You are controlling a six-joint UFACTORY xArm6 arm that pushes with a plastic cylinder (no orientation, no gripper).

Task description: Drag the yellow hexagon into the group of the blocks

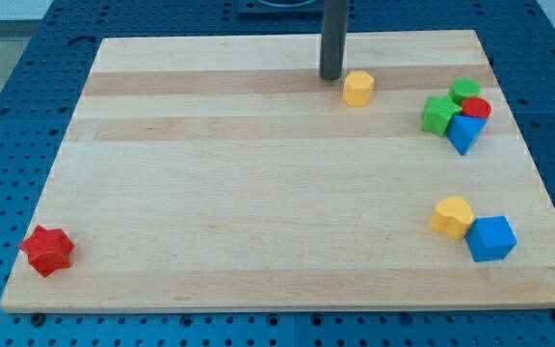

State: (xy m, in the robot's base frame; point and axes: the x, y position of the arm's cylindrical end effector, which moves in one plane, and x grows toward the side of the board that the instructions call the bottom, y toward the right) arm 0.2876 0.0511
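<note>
While my tip [330, 76], a bare rod with no jaws, rests near the yellow hexagon [357, 88], at its ten o'clock, the block cluster [457, 116] lies at the hexagon's four o'clock.

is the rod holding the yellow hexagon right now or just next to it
Nothing is held. My tip is a bare rod end that can only push; it stands just to the view's left of the yellow hexagon, with a small gap showing between them.
</note>
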